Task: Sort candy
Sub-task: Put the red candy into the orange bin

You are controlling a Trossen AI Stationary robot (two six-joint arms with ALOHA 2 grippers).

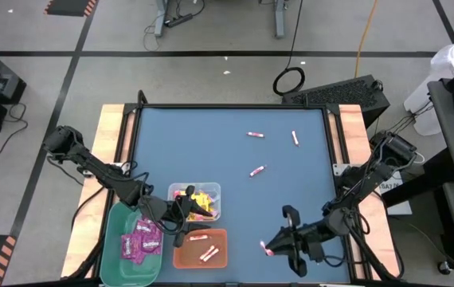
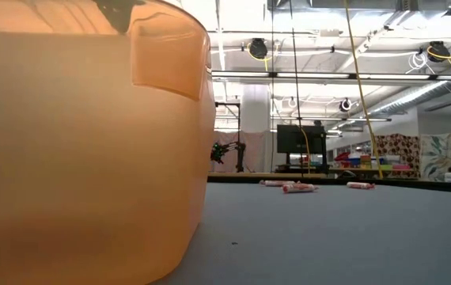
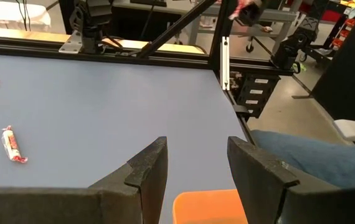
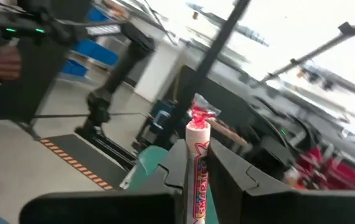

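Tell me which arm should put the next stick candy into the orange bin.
Right. The right gripper is already shut on a stick candy, beside the orange bin. The left gripper hovers open and empty over that bin.

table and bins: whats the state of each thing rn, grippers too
right gripper: shut on a candy stick, lifted
left gripper: open, empty, over the orange bin
orange bin: holds three sticks
green bin: holds magenta packets
clear bin: holds yellow packets
three loose sticks: lying on the table

Pink-and-white candy sticks (image 1: 256, 171) scattered on the table — one (image 4: 197, 168) pinched upright.
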